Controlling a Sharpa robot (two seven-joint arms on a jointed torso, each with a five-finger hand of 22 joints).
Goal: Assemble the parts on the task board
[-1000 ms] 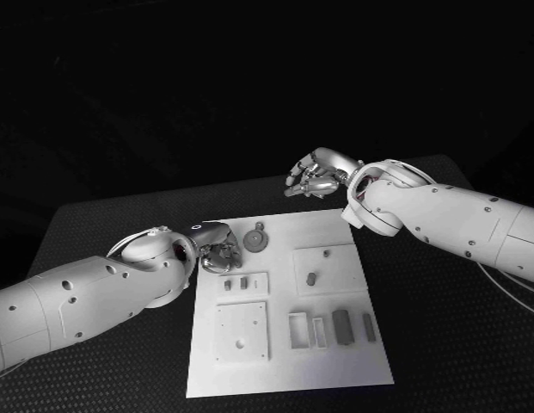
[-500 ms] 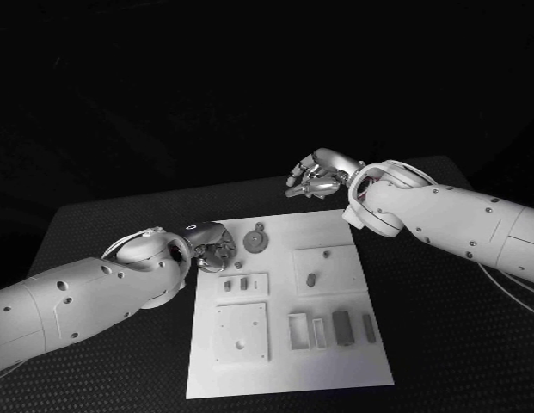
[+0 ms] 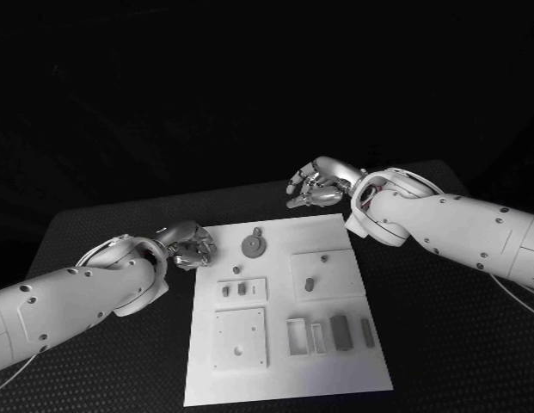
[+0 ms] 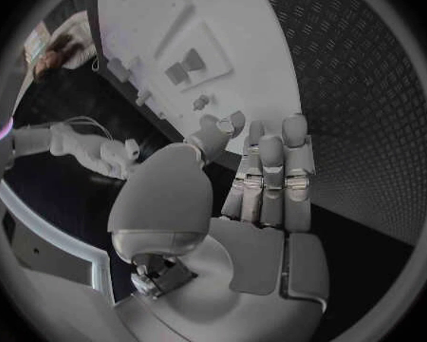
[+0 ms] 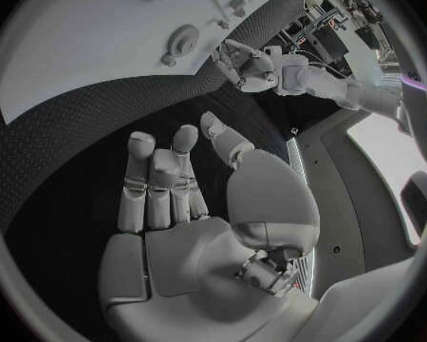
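From the head view we see the task board (image 3: 285,361) flat on the table (image 3: 452,344), parts (image 3: 341,327) lying on it. Our left hand (image 3: 190,245) draws back left at its edge, our right hand (image 3: 316,185) past its far end. Both wrist views show fingers curled, holding nothing, maybe ready to pick.

The black table (image 3: 118,361), seemingly ridged in texture, carries the white task board (image 3: 285,379) flat at its middle.
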